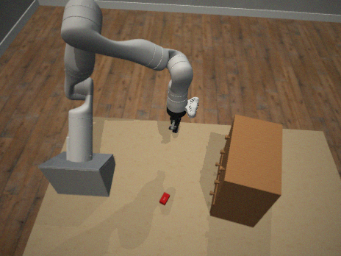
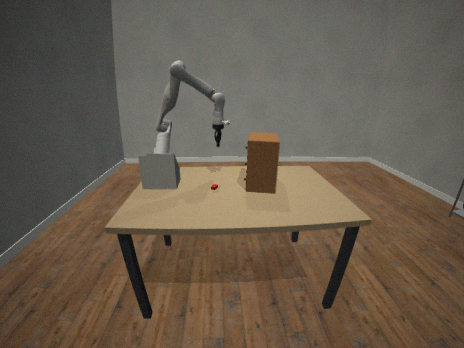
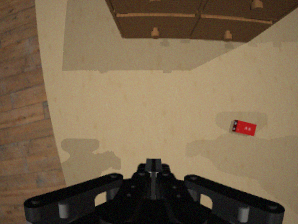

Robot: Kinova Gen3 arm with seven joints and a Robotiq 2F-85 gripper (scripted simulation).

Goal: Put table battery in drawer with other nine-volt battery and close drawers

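Observation:
A red nine-volt battery (image 1: 164,198) (image 2: 214,187) (image 3: 245,128) lies flat on the table; its dark terminal end shows in the wrist view. The brown chest (image 1: 253,154) (image 2: 263,165) (image 3: 160,27) stands upright to its right, with its knobbed front facing the arm's side. The drawers look pushed in, and what they hold is hidden. My gripper (image 1: 173,131) (image 2: 218,145) (image 3: 153,168) is shut and empty. It points down, high above the table, left of the chest's front and farther back than the battery.
The arm's grey base block (image 1: 81,180) (image 2: 160,171) stands at the left of the table (image 1: 140,228) (image 2: 240,217) (image 3: 135,100). Several small knobs stick out of the chest's front. The table's back edge runs beneath the arm's wrist in the top view.

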